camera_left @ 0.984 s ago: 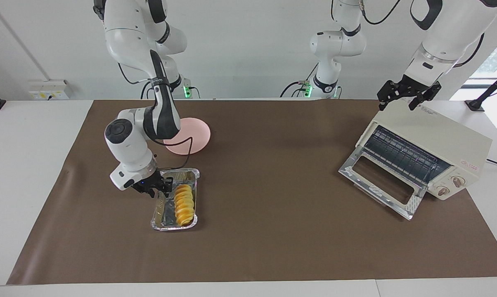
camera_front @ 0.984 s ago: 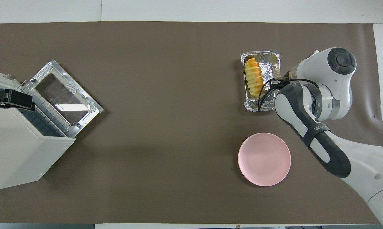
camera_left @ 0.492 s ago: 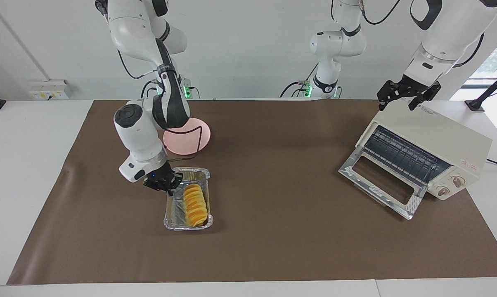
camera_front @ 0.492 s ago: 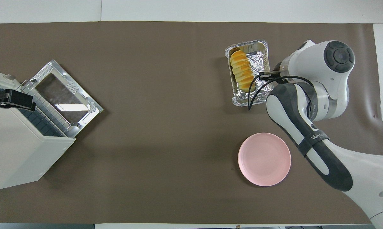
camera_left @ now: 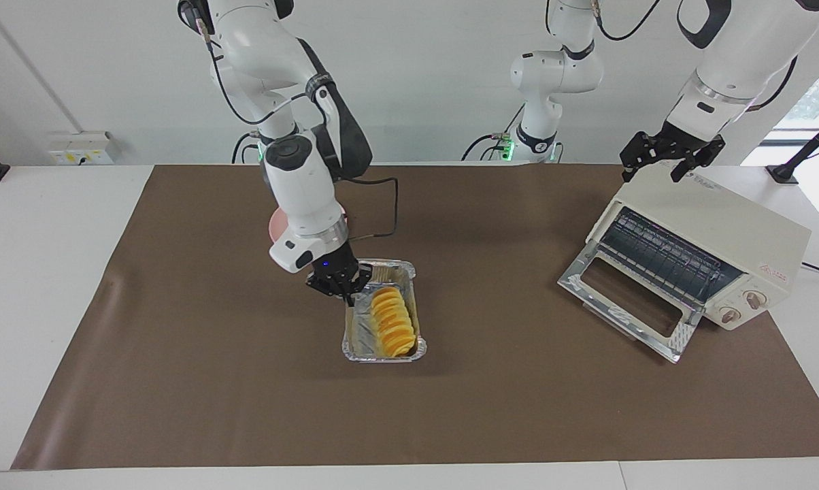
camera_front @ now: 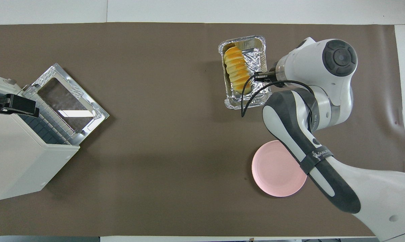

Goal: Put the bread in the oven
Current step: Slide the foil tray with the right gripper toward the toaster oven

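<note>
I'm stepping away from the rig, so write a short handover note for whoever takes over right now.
Right gripper: shut on the rim of the foil tray, mid-table.
Left gripper: open, waiting over the top of the oven.
Bread: lying in the foil tray.
Oven: at the left arm's end of the table, door dropped open, rack empty.
Pink plate: nearer the robots than the tray, unused.
Done: oven opened, tray gripped.
Left: carry tray to oven, get the bread inside.

High facing camera and steep overhead camera share the table point(camera_left: 450, 408)
</note>
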`<state>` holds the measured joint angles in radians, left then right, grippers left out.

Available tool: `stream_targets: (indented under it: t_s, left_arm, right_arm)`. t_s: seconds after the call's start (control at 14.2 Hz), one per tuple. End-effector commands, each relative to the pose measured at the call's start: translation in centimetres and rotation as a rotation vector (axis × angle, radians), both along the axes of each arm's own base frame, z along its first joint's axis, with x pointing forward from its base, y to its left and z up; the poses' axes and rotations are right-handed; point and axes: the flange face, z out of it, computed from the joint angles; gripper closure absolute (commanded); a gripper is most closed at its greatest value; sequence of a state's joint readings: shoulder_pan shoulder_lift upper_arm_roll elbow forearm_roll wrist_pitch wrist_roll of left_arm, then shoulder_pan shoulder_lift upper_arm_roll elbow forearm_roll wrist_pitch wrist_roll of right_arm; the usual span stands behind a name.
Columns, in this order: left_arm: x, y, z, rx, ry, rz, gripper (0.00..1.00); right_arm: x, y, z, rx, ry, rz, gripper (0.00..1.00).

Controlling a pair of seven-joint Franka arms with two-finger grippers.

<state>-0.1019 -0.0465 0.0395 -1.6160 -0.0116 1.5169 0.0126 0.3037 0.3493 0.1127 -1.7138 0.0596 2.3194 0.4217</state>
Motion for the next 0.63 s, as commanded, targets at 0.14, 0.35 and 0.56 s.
stream_targets:
  t_s: [0.14,0.35,0.56]
  left_arm:
    - [-0.8,-0.5,0.2,-0.013,-0.001,-0.005,0.00]
    - [-0.9,-0.5,0.2,-0.013,0.005,-0.002,0.00]
    - [-0.9,-0.1,0.1,-0.012,0.010,0.007,0.00]
  right_arm:
    - [2.2,8.3,-0.6,0.090,0.013,-0.109,1.00]
    - [1.0,10.9,-3.9,0.086,0.050,-0.119,1.00]
    - [-0.3,11.3,-7.5,0.076,0.060,-0.114,1.00]
